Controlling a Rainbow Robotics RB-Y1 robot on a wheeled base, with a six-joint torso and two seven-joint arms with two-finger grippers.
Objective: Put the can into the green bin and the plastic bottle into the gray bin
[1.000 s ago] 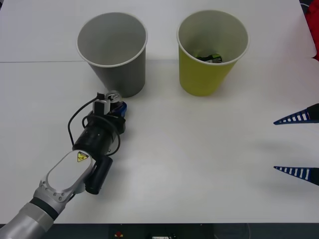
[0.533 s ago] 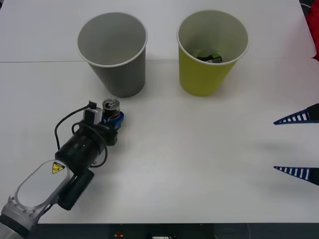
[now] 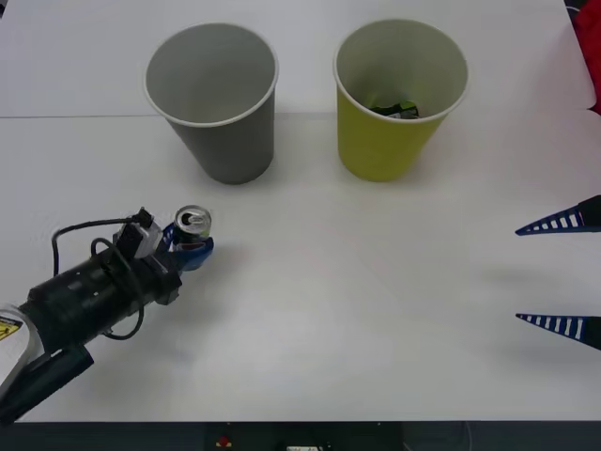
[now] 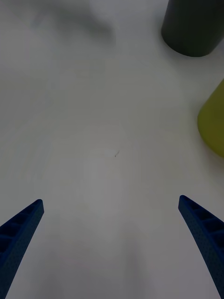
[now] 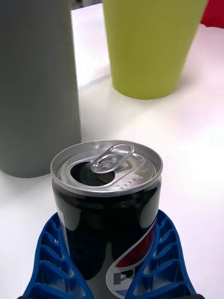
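My left gripper (image 3: 193, 244) is shut on the can (image 3: 193, 225), a small upright drink can with a silver pull-tab top and a dark body. It sits at the table's left, in front of the gray bin (image 3: 212, 94). In the left wrist view the blue fingers (image 5: 50, 261) hug both sides of the can (image 5: 107, 205), with the gray bin (image 5: 37, 84) and the green bin (image 5: 144, 46) behind it. The green bin (image 3: 400, 94) stands at the back right. My right gripper (image 3: 563, 274) waits open at the right edge. The plastic bottle is out of view.
A dark item with green marks (image 3: 394, 110) lies inside the green bin. The white table (image 3: 376, 310) is bare between the arms. In the right wrist view the right gripper (image 4: 112, 243) hangs open over bare table, with the gray bin (image 4: 191, 28) and the green bin (image 4: 213, 124) beyond it.
The left arm has drawn back toward the near left with the can in its grip, away from the gray bin's base. The right arm has not moved.
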